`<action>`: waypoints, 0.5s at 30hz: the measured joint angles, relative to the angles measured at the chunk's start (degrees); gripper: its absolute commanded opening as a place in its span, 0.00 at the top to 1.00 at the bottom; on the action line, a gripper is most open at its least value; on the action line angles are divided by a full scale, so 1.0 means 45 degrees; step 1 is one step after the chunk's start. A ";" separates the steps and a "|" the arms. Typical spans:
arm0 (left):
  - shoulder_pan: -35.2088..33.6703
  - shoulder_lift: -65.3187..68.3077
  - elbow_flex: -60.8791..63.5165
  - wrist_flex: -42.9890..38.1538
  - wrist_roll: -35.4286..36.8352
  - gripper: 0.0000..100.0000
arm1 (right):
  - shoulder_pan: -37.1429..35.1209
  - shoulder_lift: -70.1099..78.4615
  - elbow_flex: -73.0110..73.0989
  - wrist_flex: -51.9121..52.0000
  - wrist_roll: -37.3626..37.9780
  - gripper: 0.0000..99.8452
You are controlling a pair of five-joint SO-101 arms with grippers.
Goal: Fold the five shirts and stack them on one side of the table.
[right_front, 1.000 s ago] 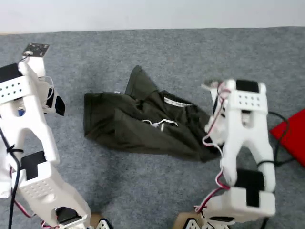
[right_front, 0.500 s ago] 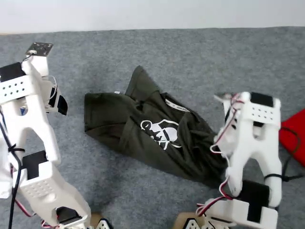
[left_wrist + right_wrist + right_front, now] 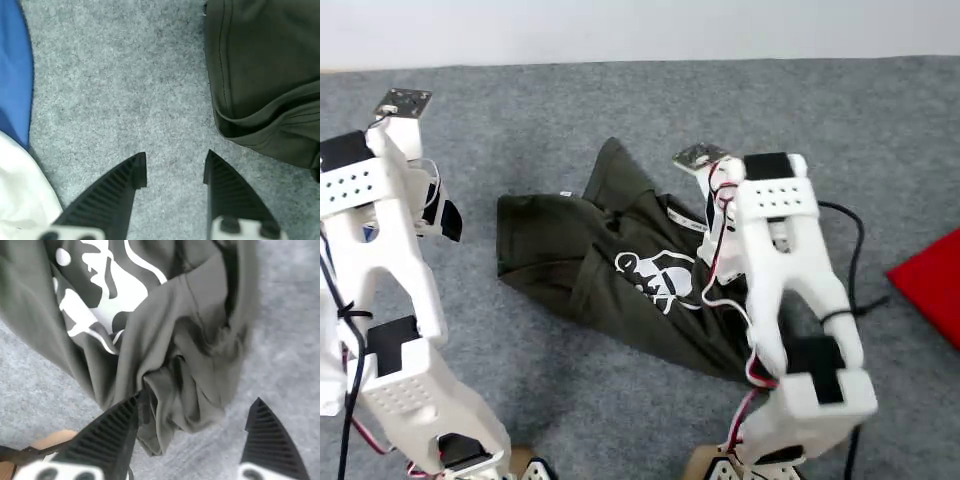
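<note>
Middle of the high view: a crumpled dark green shirt (image 3: 550, 250) on the grey surface (image 3: 820, 110). At the left side, left tool (image 3: 175, 155) open, holding nothing, just beside the shirt's edge. Over the shirt's bunched right end, right tool (image 3: 196, 401) wide open, gripping nothing.

I logged: dark olive shirt (image 3: 560, 255) | unfolded, rumpled, white print facing up | lay mid-table (image 3: 820, 110) | red cloth (image 3: 932, 285) well apart at the table's edge

Left gripper (image 3: 172, 167) and right gripper (image 3: 197, 405) hover low (fingers (image 3: 120, 185) spread on both).
</note>
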 measured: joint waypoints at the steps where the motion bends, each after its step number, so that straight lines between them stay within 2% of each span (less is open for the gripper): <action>1: 0.0000 0.0000 0.0000 0.0000 0.0000 0.81 | 0.0000 0.0488 -0.0156 -0.0039 0.0000 0.69; 5: 0.0000 0.0000 0.0000 0.0000 0.0000 0.81 | 0.0039 0.2344 -0.0879 -0.0098 0.0000 0.73; 10: 0.0000 0.0000 0.0000 0.0000 0.0000 0.81 | 0.0254 0.3888 -0.1797 -0.0059 0.0098 1.00; 12: 0.0000 0.0000 0.0000 0.0000 0.0000 0.81 | 0.0625 0.4024 -0.2090 0.0234 0.0606 0.97; 15: 0.0000 0.0000 0.0000 0.0000 0.0000 0.81 | 0.1328 0.4044 -0.2657 0.0840 0.1387 0.99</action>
